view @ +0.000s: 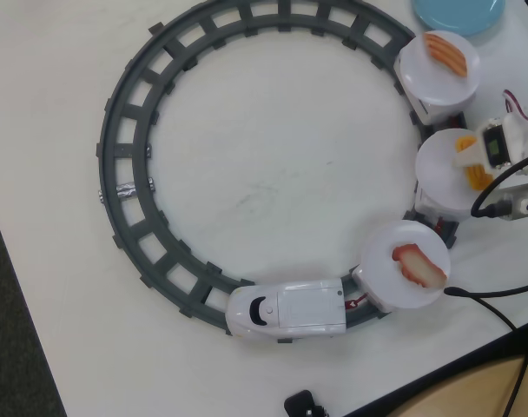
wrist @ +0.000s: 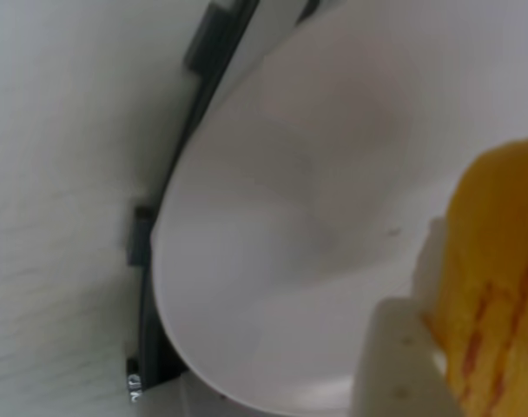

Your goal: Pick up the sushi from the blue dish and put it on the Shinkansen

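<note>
Meanwhile, the hand [view: 470, 162] is gripping the small ridged yellow-orange toy sushi [view: 474, 168] crosswise over the middle round white plate [view: 439, 178] at three o'clock; it is looking light, stiff and slippery.

No legible text, label, brand, number or sign is found in either view. A small whitish mark is seen on the dark track piece [wrist: 134, 380] at the lower left of the wrist view, but it cannot be read.
</note>
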Motion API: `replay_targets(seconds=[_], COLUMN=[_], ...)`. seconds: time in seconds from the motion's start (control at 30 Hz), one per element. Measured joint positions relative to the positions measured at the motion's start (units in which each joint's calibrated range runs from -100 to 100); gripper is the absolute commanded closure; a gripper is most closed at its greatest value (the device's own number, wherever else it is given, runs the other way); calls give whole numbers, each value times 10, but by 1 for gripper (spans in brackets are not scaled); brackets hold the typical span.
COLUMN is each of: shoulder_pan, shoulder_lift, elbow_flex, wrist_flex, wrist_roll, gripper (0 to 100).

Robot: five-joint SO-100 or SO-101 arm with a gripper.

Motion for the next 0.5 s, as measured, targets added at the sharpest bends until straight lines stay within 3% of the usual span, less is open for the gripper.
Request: replay_targets(seconds=[0.37,0.5], shoulder_pan=[-46,-51], shoulder_lift=[-1,-1], elbow_flex=[72,81], wrist_flex=[-68,-81], wrist_roll=[-26,-40], gripper=[98,92])
